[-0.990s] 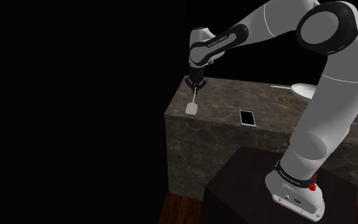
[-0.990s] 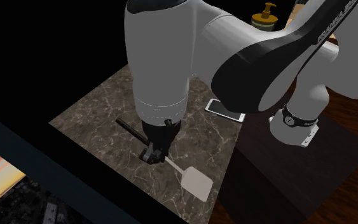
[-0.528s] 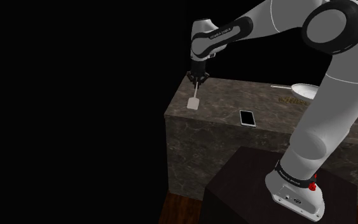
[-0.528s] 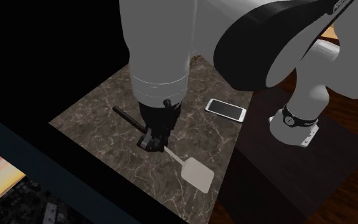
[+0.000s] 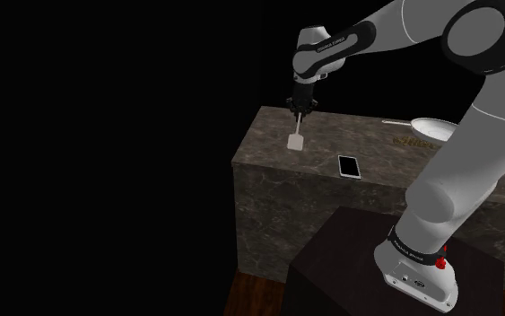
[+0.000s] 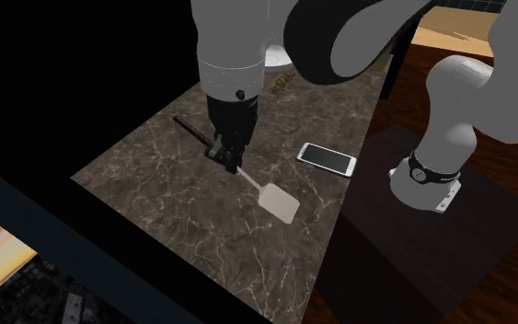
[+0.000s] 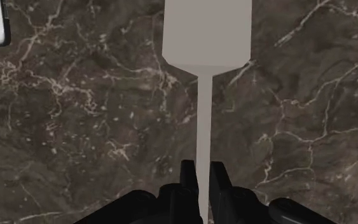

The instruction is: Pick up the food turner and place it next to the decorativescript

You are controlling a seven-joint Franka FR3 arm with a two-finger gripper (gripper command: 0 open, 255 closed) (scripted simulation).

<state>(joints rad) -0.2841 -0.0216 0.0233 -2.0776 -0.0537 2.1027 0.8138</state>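
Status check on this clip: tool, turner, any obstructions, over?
Tool shut on turner handle. Blade end pointing sideways over counter. Phone lying nearby, apart from blade.

The white arm [image 5: 439, 179] reaches out, wrist pointing straight down, jaws clamped on the food turner [image 7: 206, 44].

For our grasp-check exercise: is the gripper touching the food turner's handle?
Touching. In the wrist view the gripper clasps the food turner: its fingers press against both sides of the thin handle, with no gap visible.
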